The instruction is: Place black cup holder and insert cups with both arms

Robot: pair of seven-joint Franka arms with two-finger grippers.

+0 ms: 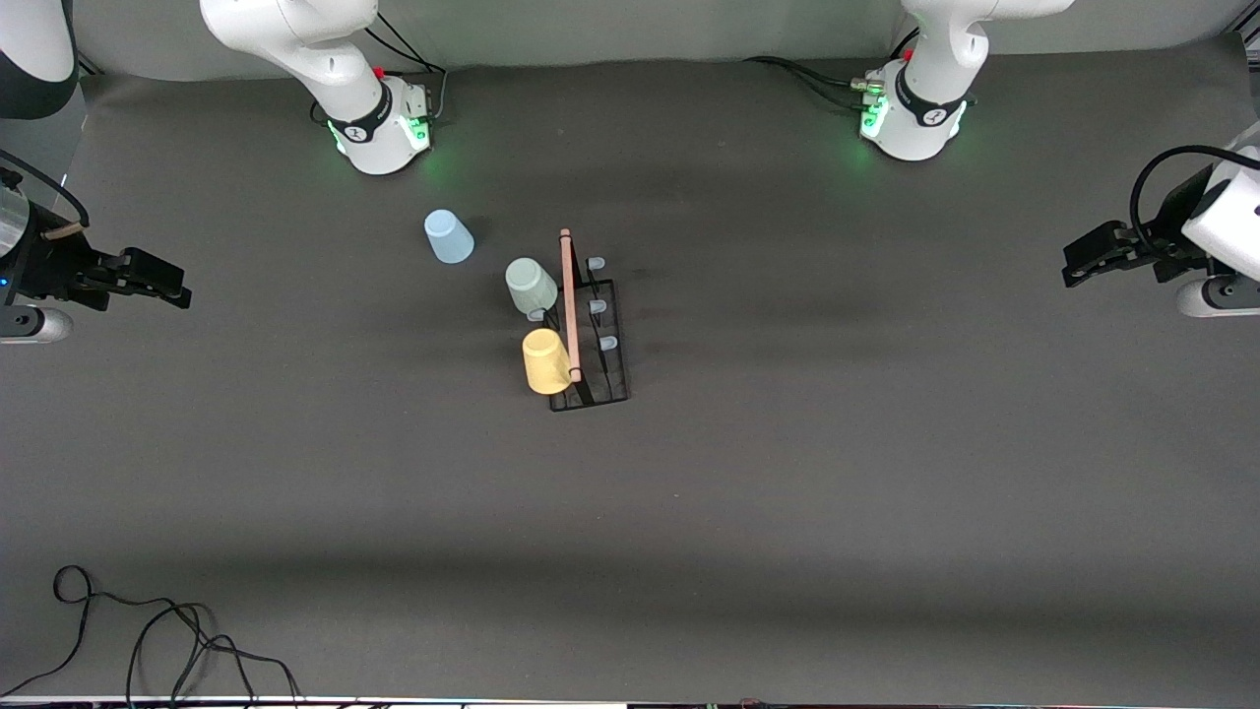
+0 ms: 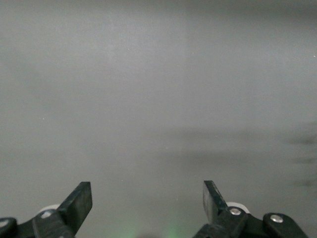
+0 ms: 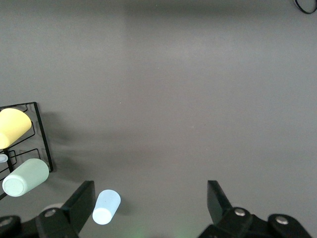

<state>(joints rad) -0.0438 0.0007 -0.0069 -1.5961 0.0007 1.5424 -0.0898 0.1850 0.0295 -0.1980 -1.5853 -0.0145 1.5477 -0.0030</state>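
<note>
The black cup holder (image 1: 600, 345) stands on the mat at mid-table, its wooden rod handle (image 1: 569, 305) on top. The pale green cup (image 1: 531, 285) and the yellow cup (image 1: 546, 360) sit on pegs on its side toward the right arm's end. The light blue cup (image 1: 448, 236) rests on the mat, apart from the holder, near the right arm's base. My right gripper (image 1: 175, 284) is open and empty, high over the right arm's end of the table. Its wrist view shows the blue cup (image 3: 106, 207), green cup (image 3: 26, 177), yellow cup (image 3: 12, 127) and holder (image 3: 42, 139). My left gripper (image 1: 1073, 264) is open and empty over the left arm's end.
Three pale blue peg tips (image 1: 598, 306) on the holder's side toward the left arm carry nothing. A black cable (image 1: 148, 630) lies on the mat at the near corner at the right arm's end. The left wrist view shows only grey mat (image 2: 158, 99).
</note>
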